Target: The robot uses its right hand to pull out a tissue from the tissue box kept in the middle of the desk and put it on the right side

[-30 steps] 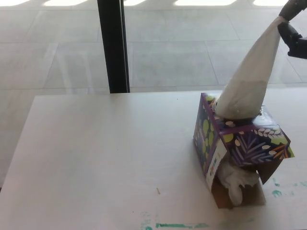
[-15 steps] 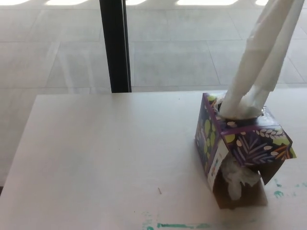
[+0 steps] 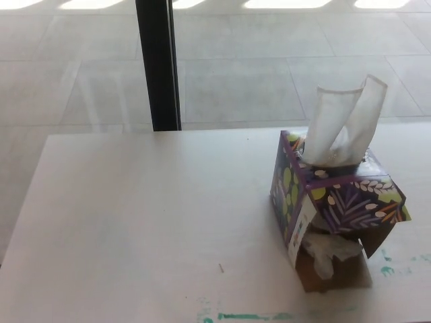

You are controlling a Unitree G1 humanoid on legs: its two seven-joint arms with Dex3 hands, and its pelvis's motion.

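Note:
A purple tissue box (image 3: 337, 202) with a leaf pattern stands on the white desk (image 3: 148, 222), towards the right side of the head view. A white tissue (image 3: 343, 128) sticks up out of its top opening in two upright folds. The box's near side flap hangs open, and crumpled white tissue (image 3: 324, 252) bulges out there. Neither of my hands shows in the picture.
A black vertical post (image 3: 157, 64) rises behind the desk's far edge. Grey tiled floor (image 3: 256, 74) lies beyond the desk. Green paint smears (image 3: 249, 315) mark the desk near its front edge and to the right of the box.
The right hand, which held a tissue stretched up from the box, has left the picture at the upper right. That tissue is gone; another one now stands up from the opening.

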